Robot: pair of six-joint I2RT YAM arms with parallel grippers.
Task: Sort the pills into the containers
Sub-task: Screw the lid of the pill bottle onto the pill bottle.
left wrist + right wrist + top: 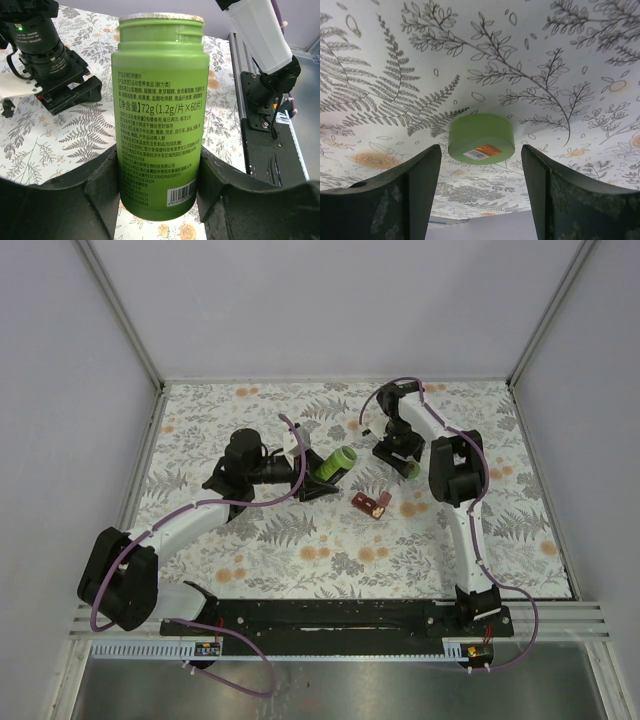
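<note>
Mid-sort at the pill station: the left tool (159, 172) is clenched on the green bottle (160, 100), a finger pressed to each lower side, so the printed label faces the wrist camera. Seen from above, the bottle is held left of the desk's middle, tilted, with its mouth aimed up and to the right. The mouth carries no cap. It shows a silvery rim (possibly a foil seal, though the angle is too flat to be sure).

The green cap (481, 137) rests flat on the fern-and-flower cloth (270, 540) that covers the desk, with a small orange-and-white sticker on its top face. The right tool (480, 152) hangs directly over it, released, with one jaw on either side of the cap and touching neither. The red pill box (371, 503) sits on the cloth between the two tools, slightly nearer the arm bases, with what looks like one lid flipped up and the others shut. Pale pills can be made out in its open compartment, and the smaller bottle cannot be picked out.

The step in hand appears to be picking up the cap to close the green bottle. The right tool should close on the cap next, while the left tool holds the bottle firm. Pellets that small could scatter and be lost against the busy print.
</note>
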